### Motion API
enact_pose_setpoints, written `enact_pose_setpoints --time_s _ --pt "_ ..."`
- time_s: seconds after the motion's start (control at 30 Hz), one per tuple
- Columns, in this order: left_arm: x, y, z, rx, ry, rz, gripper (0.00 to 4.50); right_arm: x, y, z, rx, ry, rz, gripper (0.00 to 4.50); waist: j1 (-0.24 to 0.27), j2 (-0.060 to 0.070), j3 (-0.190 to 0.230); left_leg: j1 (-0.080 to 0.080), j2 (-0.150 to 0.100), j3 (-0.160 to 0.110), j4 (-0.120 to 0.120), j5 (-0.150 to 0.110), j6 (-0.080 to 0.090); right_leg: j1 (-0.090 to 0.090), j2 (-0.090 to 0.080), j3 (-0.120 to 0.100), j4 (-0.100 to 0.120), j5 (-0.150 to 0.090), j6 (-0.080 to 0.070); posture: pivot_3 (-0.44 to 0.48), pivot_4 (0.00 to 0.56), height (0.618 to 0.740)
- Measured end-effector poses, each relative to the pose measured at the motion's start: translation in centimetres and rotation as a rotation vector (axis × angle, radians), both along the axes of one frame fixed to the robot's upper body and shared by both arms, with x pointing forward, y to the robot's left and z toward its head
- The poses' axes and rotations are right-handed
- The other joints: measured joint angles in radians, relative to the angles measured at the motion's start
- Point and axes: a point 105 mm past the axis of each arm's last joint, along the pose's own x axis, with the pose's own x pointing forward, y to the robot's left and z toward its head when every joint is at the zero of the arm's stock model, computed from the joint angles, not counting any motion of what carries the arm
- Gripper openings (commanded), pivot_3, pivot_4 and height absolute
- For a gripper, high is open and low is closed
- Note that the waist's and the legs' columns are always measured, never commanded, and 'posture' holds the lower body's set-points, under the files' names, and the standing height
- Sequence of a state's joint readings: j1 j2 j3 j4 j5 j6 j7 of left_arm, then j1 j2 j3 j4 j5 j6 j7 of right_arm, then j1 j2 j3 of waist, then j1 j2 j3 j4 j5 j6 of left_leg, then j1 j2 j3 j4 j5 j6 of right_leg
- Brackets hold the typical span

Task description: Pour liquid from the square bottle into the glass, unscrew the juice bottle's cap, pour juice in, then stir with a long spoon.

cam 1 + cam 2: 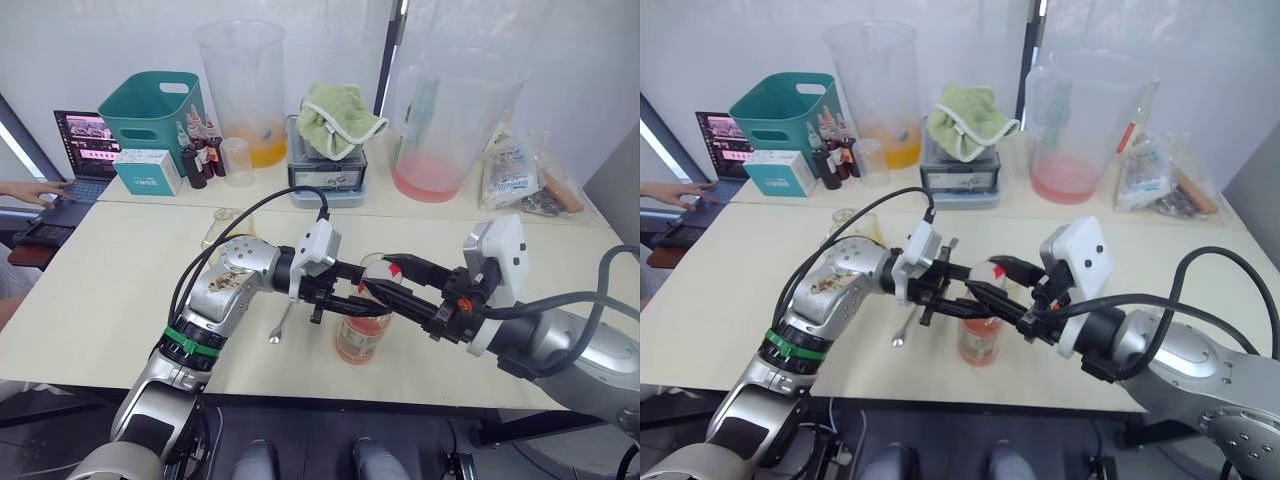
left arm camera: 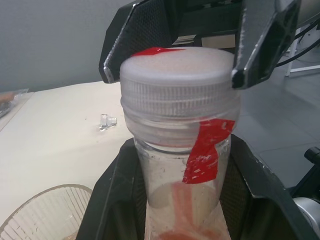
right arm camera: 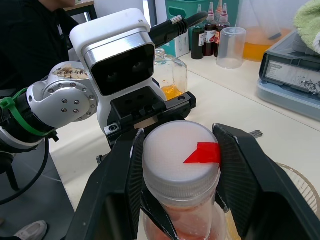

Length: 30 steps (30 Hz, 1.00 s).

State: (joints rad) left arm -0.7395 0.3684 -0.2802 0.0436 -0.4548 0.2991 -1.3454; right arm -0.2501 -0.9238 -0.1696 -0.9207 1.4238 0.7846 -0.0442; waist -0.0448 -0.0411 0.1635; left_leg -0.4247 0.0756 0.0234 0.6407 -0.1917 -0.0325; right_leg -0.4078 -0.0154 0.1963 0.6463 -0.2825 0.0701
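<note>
Cream table [image 1: 100,300] and its load

Juice bottle [image 1: 362,335] stands under both grippers [image 1: 375,285]; spoon [image 1: 281,325] lies just left of them, square bottle [image 3: 169,75] beyond the left gripper, glass [image 2: 45,212] beside the bottle.

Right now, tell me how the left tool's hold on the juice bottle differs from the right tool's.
The left tool clamps the juice bottle at its neck, below the cap; the right tool closes on the white cap itself. The left tool reaches from the robot's left, the right tool from its right. Both are shut on it.
</note>
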Motion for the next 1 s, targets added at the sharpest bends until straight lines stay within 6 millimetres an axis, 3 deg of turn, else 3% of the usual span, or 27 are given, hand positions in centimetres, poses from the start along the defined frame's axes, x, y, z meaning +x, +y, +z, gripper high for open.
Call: enact_pose_setpoints --time_s 0.3,0.73,1.0 --pt "0.3 0.3 0.0 -0.002 0.007 0.017 1.51 0.7 0.2 0.1 -0.023 -0.020 0.061 1.66 0.000 0.000 0.000 0.001 0.000 -0.002 0.001 0.000 0.000 0.001 0.000 -0.002 0.000 0.000 0.000 0.000 0.150 0.740" --pt "-0.2 0.6 0.1 0.030 -0.020 -0.002 1.51 3.9 -0.4 0.9 -0.205 -0.007 0.772 1.66 -0.005 0.002 -0.001 0.002 0.000 -0.005 0.002 -0.001 0.001 0.003 0.000 -0.007 0.001 -0.001 -0.001 0.000 0.150 0.740" --pt "-0.7 0.3 0.1 0.036 -0.028 -0.011 1.51 4.5 -0.5 1.2 -0.284 0.018 0.905 1.66 0.002 0.003 -0.001 0.000 0.000 -0.014 0.002 -0.001 0.001 0.004 0.000 -0.017 0.003 -0.001 -0.003 0.000 0.150 0.740"
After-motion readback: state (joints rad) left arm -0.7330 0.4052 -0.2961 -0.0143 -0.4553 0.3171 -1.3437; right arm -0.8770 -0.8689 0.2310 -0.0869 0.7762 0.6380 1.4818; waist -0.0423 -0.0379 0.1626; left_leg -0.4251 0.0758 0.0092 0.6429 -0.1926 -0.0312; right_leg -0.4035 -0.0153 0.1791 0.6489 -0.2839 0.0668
